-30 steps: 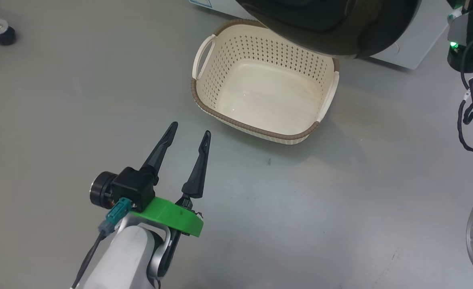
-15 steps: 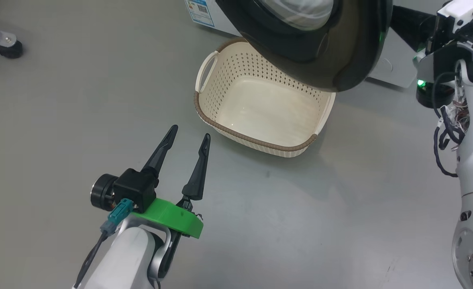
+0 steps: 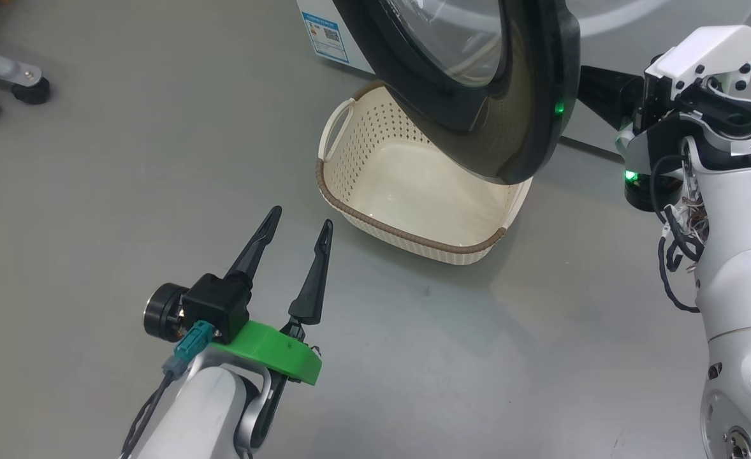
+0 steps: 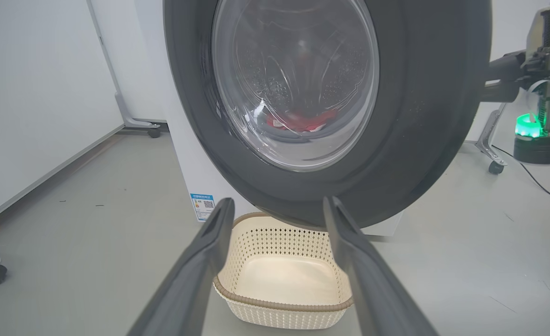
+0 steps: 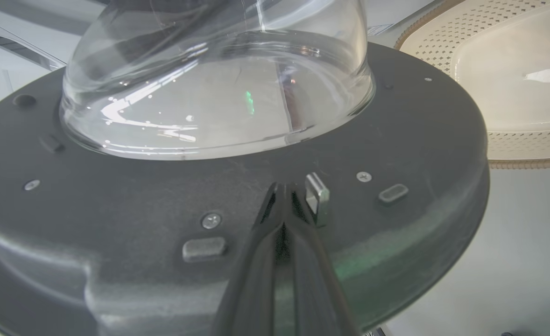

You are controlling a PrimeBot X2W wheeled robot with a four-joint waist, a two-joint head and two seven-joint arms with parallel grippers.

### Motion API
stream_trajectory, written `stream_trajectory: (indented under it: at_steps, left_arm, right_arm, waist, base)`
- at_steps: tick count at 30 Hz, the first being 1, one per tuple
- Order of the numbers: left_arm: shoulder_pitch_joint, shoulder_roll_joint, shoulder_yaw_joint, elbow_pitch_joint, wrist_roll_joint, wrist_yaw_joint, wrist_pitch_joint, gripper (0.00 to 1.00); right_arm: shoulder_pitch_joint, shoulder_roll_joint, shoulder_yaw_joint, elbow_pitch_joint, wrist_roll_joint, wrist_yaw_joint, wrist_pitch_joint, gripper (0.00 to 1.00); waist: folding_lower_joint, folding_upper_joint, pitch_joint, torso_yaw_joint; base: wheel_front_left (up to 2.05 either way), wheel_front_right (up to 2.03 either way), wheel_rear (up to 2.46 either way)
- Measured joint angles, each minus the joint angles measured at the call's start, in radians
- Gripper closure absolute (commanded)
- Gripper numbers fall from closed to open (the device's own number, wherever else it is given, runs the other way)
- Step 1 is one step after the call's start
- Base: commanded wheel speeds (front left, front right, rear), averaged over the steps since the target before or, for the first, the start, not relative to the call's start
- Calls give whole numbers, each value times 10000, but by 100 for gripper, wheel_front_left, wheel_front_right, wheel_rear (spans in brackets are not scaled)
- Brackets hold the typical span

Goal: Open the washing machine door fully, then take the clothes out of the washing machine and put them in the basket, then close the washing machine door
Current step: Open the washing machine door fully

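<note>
The washing machine door (image 3: 532,108) stands part-way open, its black rim hanging over the right side of the basket (image 3: 375,220). Its glass bowl (image 5: 209,93) bulges from the inner face. My right gripper (image 5: 282,189) is shut, its tips against that inner face beside the metal latch (image 5: 317,198). My left gripper (image 3: 303,217) is open and holds nothing, well above the floor, in front and to the left of the basket (image 4: 284,280). Through the door glass the red clothes (image 4: 303,122) lie in the drum of the washing machine (image 4: 186,163).
Caster feet of a stand (image 3: 28,89) sit on the floor at the far left. A black part with a green light (image 4: 536,135) and a cable are on my right arm's wrist. A white wall panel (image 4: 32,93) runs along the left.
The head view has tilted up, bringing my right arm and more of the door into it. The door now reaches further across the basket. My left gripper has stayed open and still.
</note>
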Motion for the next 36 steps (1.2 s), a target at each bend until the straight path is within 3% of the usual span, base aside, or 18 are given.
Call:
stream_trajectory:
  at_steps: [13,20,36]
  left_arm:
    - [202,2,-17,21,59,0,0,0]
    - [286,6,-38,21,58,0,0,0]
    - [440,8,-132,23,59,0,0,0]
  right_arm:
    - [490,105,690,-31,650,90,550,100]
    - [745,111,1331,-132,2272,75,800,100]
    - [1321,111,3369,-696,3730,-12,368,100]
  waist:
    - [0,0,-366,191]
    - [0,0,-455,278]
    - [0,0,-546,587]
  base:
    - [0,0,0]
    - [0,0,0]
    - [0,0,0]
